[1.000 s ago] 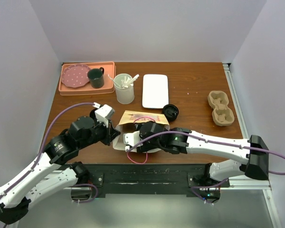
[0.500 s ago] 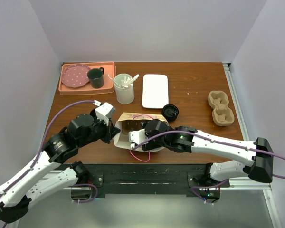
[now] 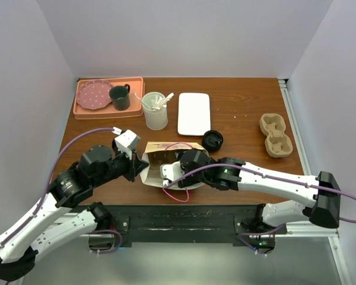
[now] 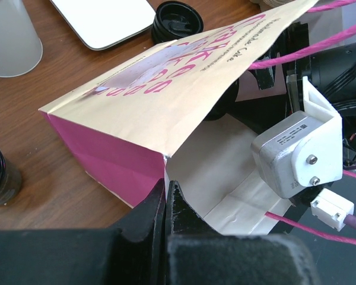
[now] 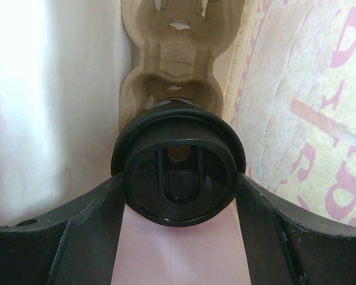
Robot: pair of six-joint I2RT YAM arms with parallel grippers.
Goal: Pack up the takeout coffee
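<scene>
A tan paper bag (image 3: 169, 153) with pink print and a pink side (image 4: 166, 101) lies on its side on the wooden table, its mouth toward the near edge. My left gripper (image 3: 142, 168) (image 4: 166, 191) is shut on the rim of that mouth and holds it up. Inside the bag, my right gripper (image 3: 167, 173) (image 5: 179, 179) is shut on a takeout coffee cup with a black lid (image 5: 178, 169); both fingers touch the lid's sides. Beyond the cup, a brown pulp cup carrier (image 5: 169, 65) lies deep in the bag.
A black lid (image 3: 213, 140) lies just behind the bag. A second pulp carrier (image 3: 276, 135) sits at the right. A white tray (image 3: 194, 113), a clear cup of stirrers (image 3: 155, 110) and an orange tray (image 3: 80, 111) with a plate and dark mug stand at the back.
The bag's mouth has been lifted wider by the left gripper. The right gripper with the cup has gone further into the bag.
</scene>
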